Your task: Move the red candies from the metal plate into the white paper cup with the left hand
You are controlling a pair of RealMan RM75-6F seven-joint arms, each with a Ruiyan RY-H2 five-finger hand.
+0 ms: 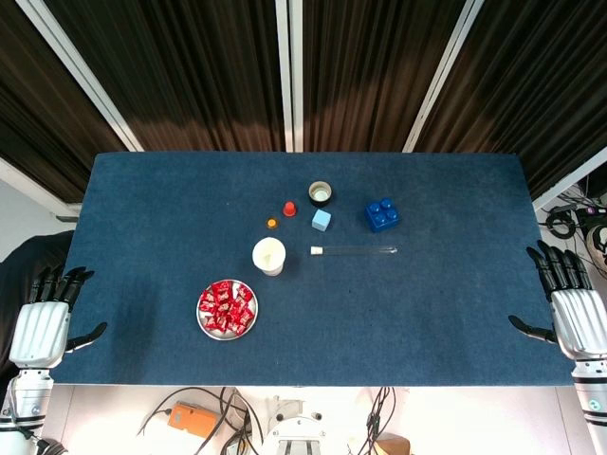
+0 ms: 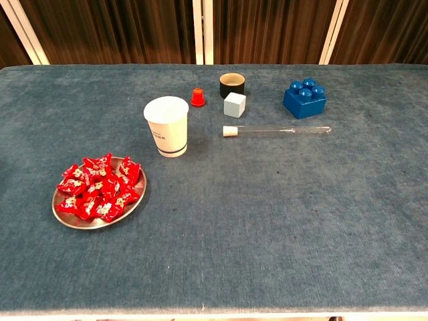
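Left hand [image 1: 43, 327] is parked off the table's near left corner, fingers spread, holding nothing. Right hand [image 1: 574, 318] does the same off the near right corner. Going inward from the left hand you hit the metal plate [image 2: 63, 215] first, heaped with red candies [image 2: 100, 187]. Just past it, further from the hand, the white paper cup [image 2: 167, 126] stands upright. Beyond that: a test tube [image 2: 277, 131], pale cube [image 2: 235, 104], blue brick [image 2: 304, 98].
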